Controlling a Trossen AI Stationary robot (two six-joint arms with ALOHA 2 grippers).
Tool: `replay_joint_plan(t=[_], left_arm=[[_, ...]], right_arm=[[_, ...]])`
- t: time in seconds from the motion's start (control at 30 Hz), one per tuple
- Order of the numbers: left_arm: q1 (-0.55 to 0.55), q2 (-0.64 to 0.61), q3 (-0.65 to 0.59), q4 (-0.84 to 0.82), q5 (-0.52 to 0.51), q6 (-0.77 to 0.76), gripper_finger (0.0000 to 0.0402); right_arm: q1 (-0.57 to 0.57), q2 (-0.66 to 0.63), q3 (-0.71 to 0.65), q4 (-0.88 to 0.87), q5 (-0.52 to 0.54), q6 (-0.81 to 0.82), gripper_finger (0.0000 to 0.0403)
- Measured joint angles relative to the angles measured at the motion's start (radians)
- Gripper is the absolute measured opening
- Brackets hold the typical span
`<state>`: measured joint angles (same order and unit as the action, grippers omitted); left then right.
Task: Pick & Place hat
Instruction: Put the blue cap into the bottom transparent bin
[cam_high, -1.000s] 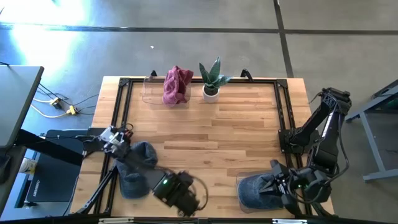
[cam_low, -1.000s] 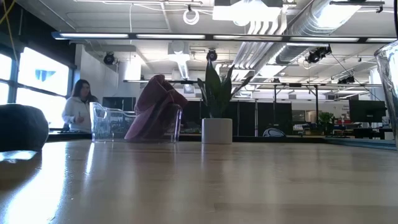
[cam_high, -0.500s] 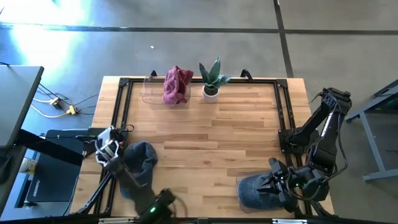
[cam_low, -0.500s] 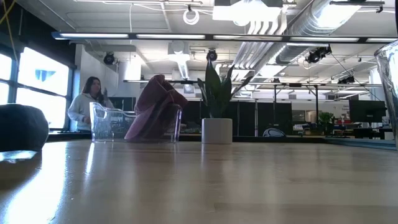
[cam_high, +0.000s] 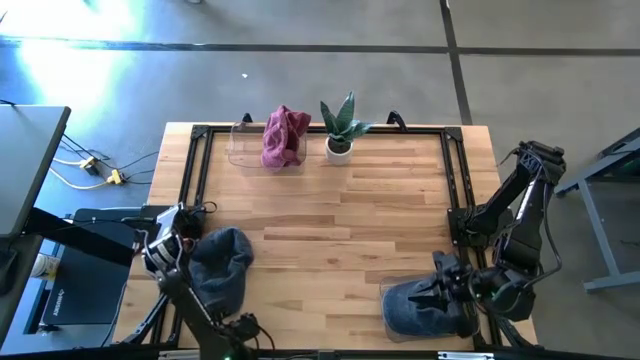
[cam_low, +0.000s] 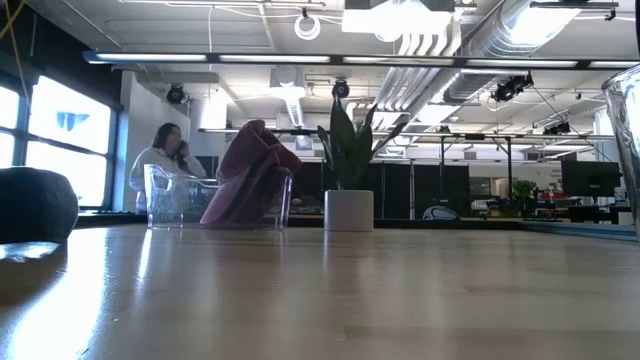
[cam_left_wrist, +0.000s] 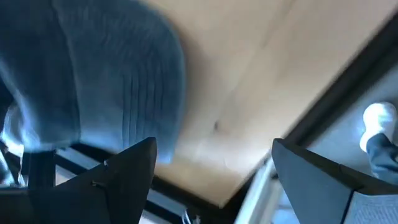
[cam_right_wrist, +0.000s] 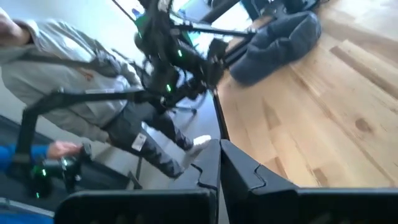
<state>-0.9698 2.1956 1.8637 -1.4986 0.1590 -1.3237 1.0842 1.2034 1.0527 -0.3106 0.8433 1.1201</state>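
Two slouchy blue-grey brimmed hats on the pale wood-plank tabletop (cam_high: 330, 240), which has a black metal frame around its edge. One hat (cam_high: 222, 262) slumps at the front-left corner, soft and with a stitched brim in the left wrist view, rumpled into a rounded heap. The other hat (cam_high: 415, 305) lies at the front-right, flattened and lumpy.

The left claw (cam_left_wrist: 211, 168) hangs low over the front-left of the tabletop near that first hat, its two dark wedge-shaped fingers spread wide with nothing between them. The right claw (cam_right_wrist: 219, 163) hovers high above the second hat; its angular black fingers are pressed tight together, and I can't tell if any fabric is pinched.

At the back edge: a clear plastic bin (cam_high: 245, 145) with a crumpled maroon cloth (cam_high: 284, 136) draped in it, beside a spiky-leafed plant in a small white pot (cam_high: 340, 148).
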Motion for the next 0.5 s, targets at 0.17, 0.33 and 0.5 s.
replay_joint_plan(t=[0.17, 0.33, 0.5], left_arm=[[0.0, 0.0, -0.11, 0.064, 0.007, 0.041, 0.0312], [0.0, 0.0, -0.208, 0.01, 0.027, -0.015, 0.0311], [-0.006, 0.0, -0.266, -0.01, -0.008, -0.02, 0.031]], right_arm=[[-0.031, 0.0, 0.0, 0.041, 0.013, -0.003, 0.0003], [-0.069, 0.0, 0.0, 0.097, -0.024, -0.003, 0.0002], [-0.091, 0.0, 0.0, 0.153, -0.023, -0.002, 0.0002]])
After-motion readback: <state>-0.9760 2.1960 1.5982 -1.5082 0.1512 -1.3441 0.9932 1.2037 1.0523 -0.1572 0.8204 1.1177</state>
